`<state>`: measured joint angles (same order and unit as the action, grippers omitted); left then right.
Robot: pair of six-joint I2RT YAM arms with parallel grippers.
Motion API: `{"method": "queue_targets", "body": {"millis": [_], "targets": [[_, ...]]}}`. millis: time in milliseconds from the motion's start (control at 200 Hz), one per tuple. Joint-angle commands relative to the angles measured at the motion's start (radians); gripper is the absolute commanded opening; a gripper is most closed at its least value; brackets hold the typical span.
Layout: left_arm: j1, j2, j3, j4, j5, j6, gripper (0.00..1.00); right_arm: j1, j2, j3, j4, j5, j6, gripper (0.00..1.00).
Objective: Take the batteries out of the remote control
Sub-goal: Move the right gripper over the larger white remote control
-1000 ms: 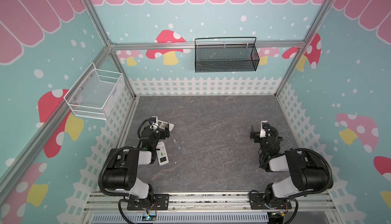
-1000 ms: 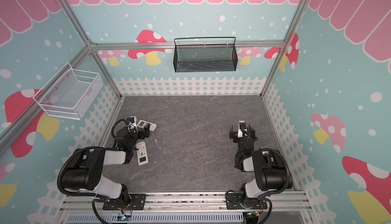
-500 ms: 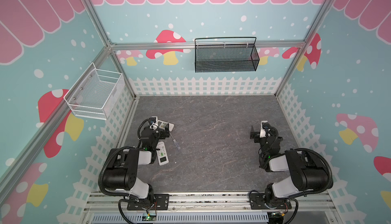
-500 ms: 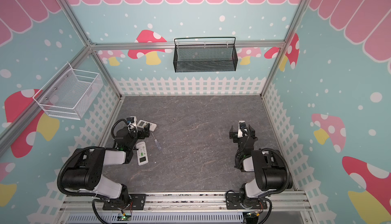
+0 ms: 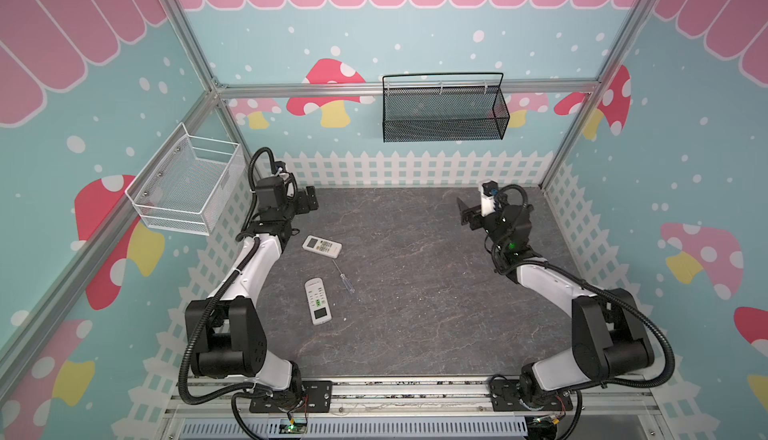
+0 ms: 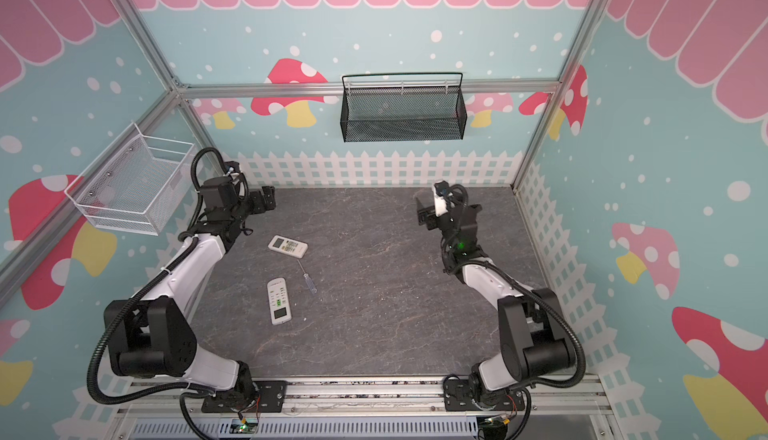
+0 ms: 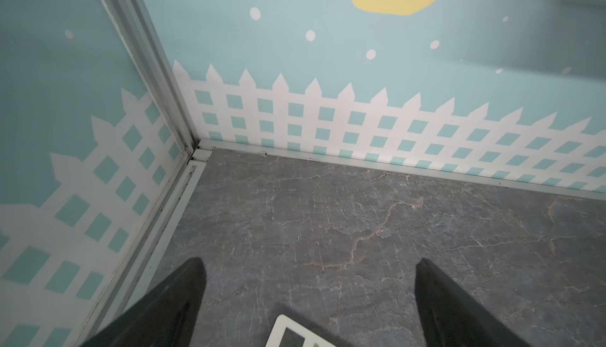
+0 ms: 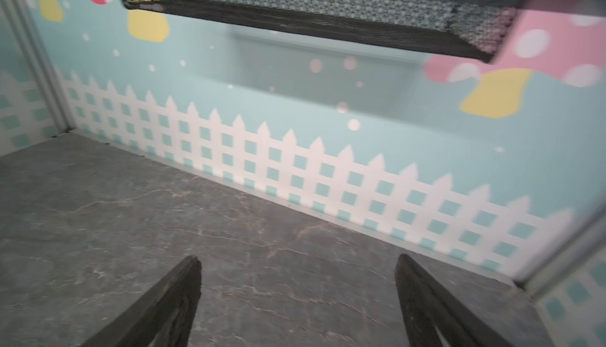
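Note:
Two white remote controls lie face up on the left half of the grey table, one farther back [image 5: 322, 246] [image 6: 287, 246] and one nearer the front [image 5: 318, 300] [image 6: 278, 300]. No batteries show; they are hidden. My left gripper [image 5: 307, 203] [image 6: 266, 199] hangs open above the table's back left corner, behind the far remote. In the left wrist view a corner of the far remote [image 7: 295, 334] peeks in below the wide-apart left gripper [image 7: 308, 263]. My right gripper [image 5: 467, 213] [image 8: 297, 260] is raised at the back right, open and empty over bare table.
A clear-handled screwdriver [image 5: 343, 278] lies between the two remotes. A white wire basket [image 5: 187, 186] hangs on the left wall. A black mesh basket [image 5: 442, 113] [image 8: 328, 11] hangs on the back wall. Fence-patterned walls close in the table on three sides.
Both arms have risen from a low folded pose and reached toward the back wall. The left gripper has moved away from the far remote. The remotes and screwdriver have not moved.

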<state>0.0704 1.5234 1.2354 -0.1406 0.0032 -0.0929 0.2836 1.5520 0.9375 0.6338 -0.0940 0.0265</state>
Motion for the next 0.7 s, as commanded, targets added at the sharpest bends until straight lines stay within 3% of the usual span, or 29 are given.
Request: {"method": "queue_targets", "body": {"millis": [0,240,425,695], "targets": [[0.017,0.079,0.008,-0.3,0.019,-0.096,1.0,0.105,0.103,0.118,-0.19,-0.083,-0.001,0.93],[0.018,0.278,0.132,-0.43,0.048,-0.073,1.0,0.331,0.393,0.39,-0.311,-0.146,-0.023,0.93],[0.062,0.218,0.078,-0.403,0.083,-0.123,1.0,0.461,0.633,0.683,-0.472,-0.158,-0.103,0.94],[0.09,0.127,-0.007,-0.336,0.025,-0.139,1.0,0.53,0.978,1.145,-0.696,-0.16,-0.093,0.98]]}}
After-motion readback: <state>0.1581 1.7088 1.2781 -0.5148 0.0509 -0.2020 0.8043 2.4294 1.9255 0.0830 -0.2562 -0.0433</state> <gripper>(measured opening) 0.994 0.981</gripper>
